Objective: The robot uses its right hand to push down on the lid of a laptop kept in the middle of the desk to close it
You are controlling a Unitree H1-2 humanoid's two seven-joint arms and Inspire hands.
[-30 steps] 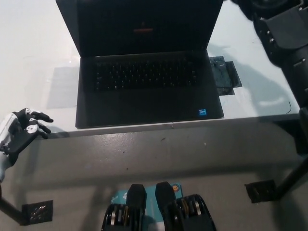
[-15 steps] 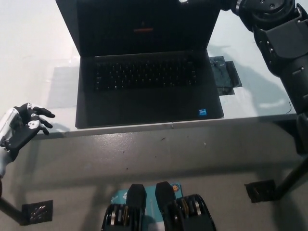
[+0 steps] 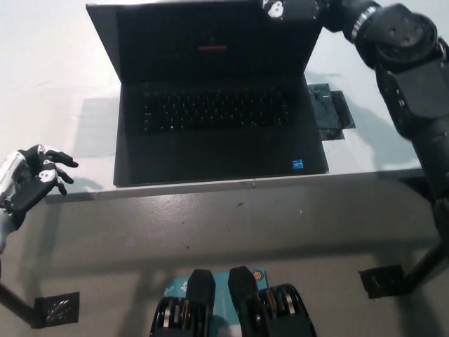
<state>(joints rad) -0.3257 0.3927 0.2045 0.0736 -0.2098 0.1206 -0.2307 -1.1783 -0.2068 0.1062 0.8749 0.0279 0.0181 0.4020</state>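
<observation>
A black laptop [image 3: 217, 133] stands open in the middle of the white desk [image 3: 49, 84], its dark screen [image 3: 210, 45] leaning back and its keyboard facing me. My black right hand [image 3: 291, 8] rests at the top edge of the lid near its right corner, at the picture's upper border; its fingers are mostly cut off, so their state is unclear. The black right arm [image 3: 414, 77] runs down the right side. My white left hand [image 3: 31, 184] hangs at the desk's front left edge, fingers partly curled, holding nothing.
A dark flat patch [image 3: 330, 112] lies on the desk just right of the laptop. The desk's front edge [image 3: 252, 184] runs below the laptop, with grey floor [image 3: 210, 232] beneath. A black desk foot [image 3: 382, 279] sits at the lower right.
My right arm has swung in from the right and its hand has reached the lid's top edge. The head view has barely shifted. The left hand has stayed put.
</observation>
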